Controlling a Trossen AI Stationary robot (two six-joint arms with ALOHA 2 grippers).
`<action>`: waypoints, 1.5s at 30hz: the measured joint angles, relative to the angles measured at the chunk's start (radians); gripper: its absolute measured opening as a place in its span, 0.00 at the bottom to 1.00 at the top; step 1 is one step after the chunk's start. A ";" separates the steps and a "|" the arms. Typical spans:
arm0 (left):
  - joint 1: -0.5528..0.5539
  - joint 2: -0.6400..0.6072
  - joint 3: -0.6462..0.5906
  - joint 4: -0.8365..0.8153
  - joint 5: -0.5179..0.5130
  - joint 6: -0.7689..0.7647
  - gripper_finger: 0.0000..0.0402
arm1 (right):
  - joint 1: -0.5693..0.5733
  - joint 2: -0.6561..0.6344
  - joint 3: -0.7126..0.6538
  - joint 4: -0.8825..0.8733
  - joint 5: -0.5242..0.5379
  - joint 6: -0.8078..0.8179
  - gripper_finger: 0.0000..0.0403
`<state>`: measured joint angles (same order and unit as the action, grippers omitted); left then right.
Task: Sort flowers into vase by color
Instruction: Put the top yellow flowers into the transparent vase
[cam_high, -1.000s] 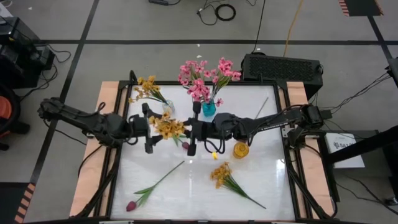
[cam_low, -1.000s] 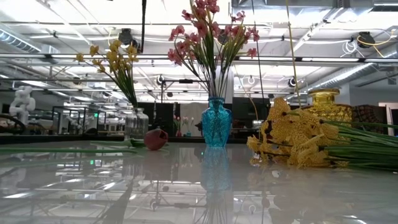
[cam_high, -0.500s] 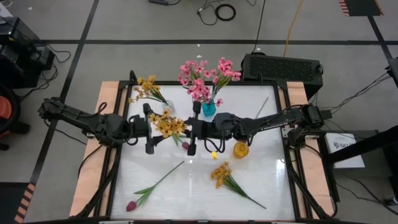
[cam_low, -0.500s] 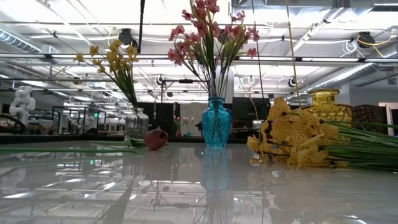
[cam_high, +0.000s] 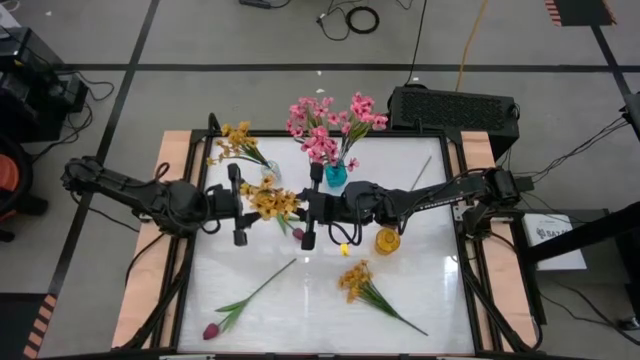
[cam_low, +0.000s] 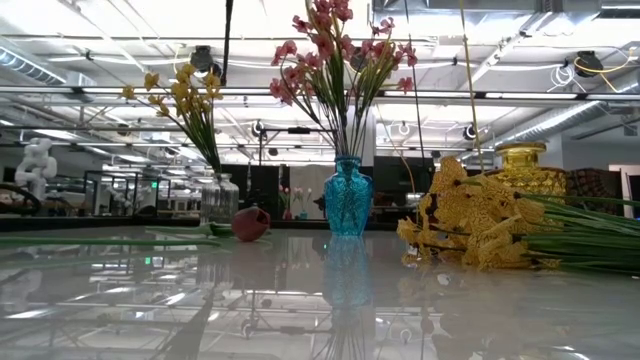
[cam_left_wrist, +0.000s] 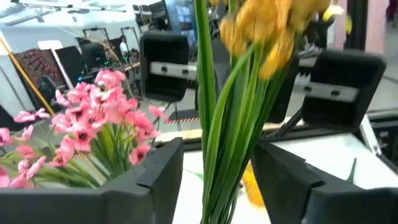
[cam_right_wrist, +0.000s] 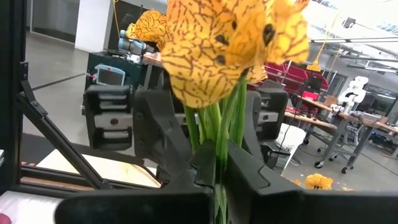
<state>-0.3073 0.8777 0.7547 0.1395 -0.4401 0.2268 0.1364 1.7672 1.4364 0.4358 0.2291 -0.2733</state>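
A yellow-orange flower spray (cam_high: 270, 200) hangs upright above the table's middle, blossoms up, with my right gripper (cam_right_wrist: 217, 177) shut on its green stems. My left gripper (cam_left_wrist: 221, 180) comes level from the table's left. It is open, with one finger on either side of the same stems (cam_left_wrist: 224, 149) and a gap on both sides. A blue vase (cam_high: 335, 176) at the far middle holds pink flowers (cam_high: 330, 125). A clear vase (cam_high: 268, 175) holds yellow ones (cam_high: 235, 140). A golden vase (cam_high: 387, 241) stands right of centre. My right gripper pinches the bundle of green stems (cam_right_wrist: 219, 146) just below the blossoms between its two fingers. The fingers come level from the table's right and lie across the stems. The spray stands upright in the hold, blossoms above the fingers, lifted clear of the table.
A second yellow spray (cam_high: 365, 288) lies on the near right of the table. A magenta tulip (cam_high: 245, 300) on a long stem lies near left. Another magenta bud (cam_high: 297, 233) lies below the held spray. Wooden strips (cam_high: 170, 200) flank the white tabletop.
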 joint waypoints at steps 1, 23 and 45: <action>0.000 0.000 0.000 -0.011 -0.004 0.000 0.45 | 0.000 0.000 0.000 0.000 0.000 0.000 0.02; 0.033 0.000 0.000 -0.014 0.016 0.015 0.34 | -0.001 0.000 0.000 0.000 0.003 0.000 0.02; 0.115 -0.247 0.000 -0.158 0.036 -0.064 0.05 | 0.001 0.001 0.000 -0.020 0.054 0.019 0.34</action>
<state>-0.1921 0.6311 0.7547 -0.0182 -0.4038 0.1629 0.1374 1.7679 1.4368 0.4157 0.2835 -0.2546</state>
